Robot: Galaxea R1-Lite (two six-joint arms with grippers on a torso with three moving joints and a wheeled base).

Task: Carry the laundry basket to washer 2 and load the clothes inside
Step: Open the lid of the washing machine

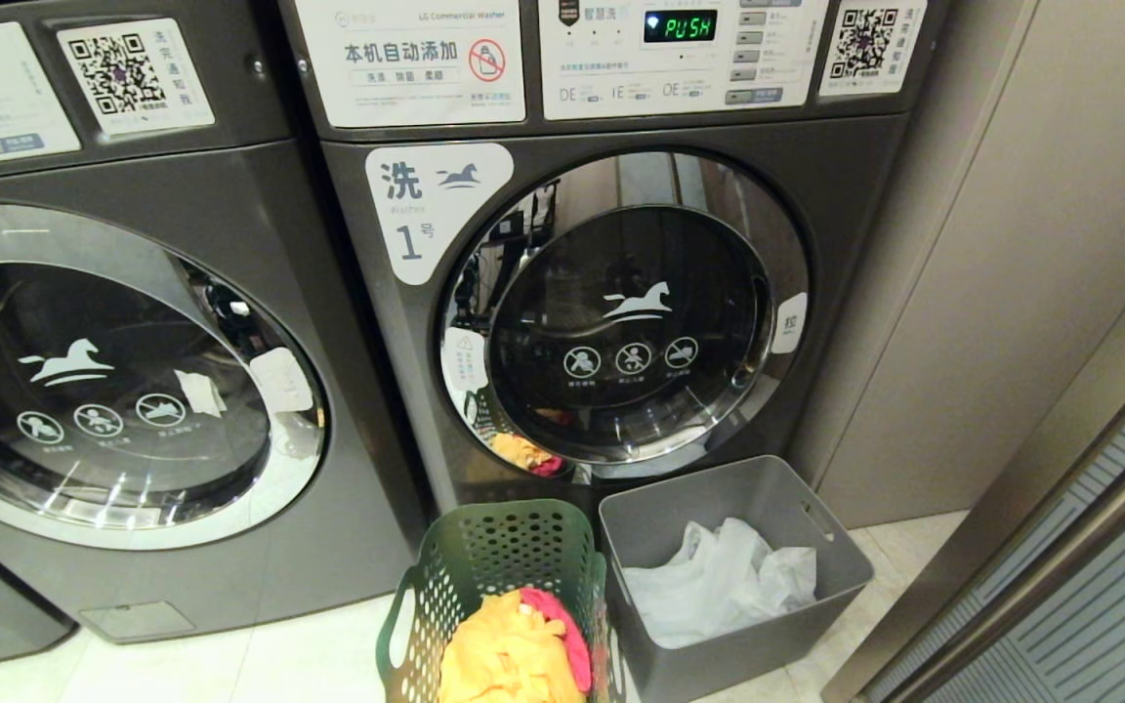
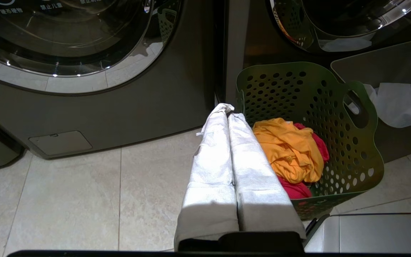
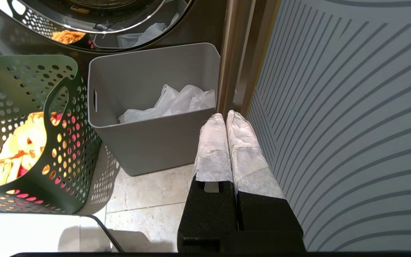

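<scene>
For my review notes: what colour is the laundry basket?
Dark green laundry basket, clearest in the left wrist view.

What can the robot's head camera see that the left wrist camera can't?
Only the head view shows the washer's label with the number 1, the lit display reading PUSH and the QR stickers.

Only the left wrist view shows the left hand, its cloth-wrapped fingers shut together, empty, beside the basket.

Both show the green laundry basket on the floor holding yellow clothes and a pink-red one, the grey bin with white bag material next to it, and the round washer doors.
</scene>
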